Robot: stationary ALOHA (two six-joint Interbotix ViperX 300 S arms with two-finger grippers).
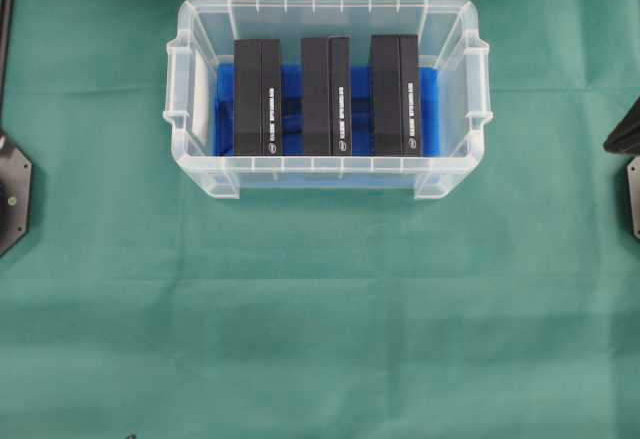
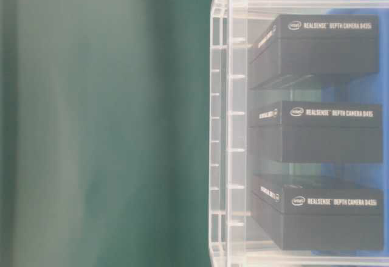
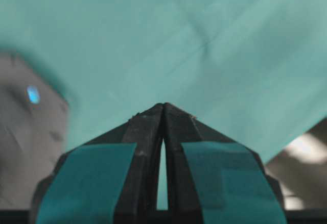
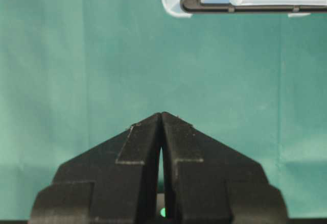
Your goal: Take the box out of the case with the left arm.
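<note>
Inside case (image 1: 327, 164), three boxes (image 1: 326, 97); left claw (image 3: 163, 105) closed, well apart.

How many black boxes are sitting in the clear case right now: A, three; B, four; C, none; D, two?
A: the overhead view shows three black boxes standing side by side on the blue floor of the case, and the table-level view shows the same three.
</note>
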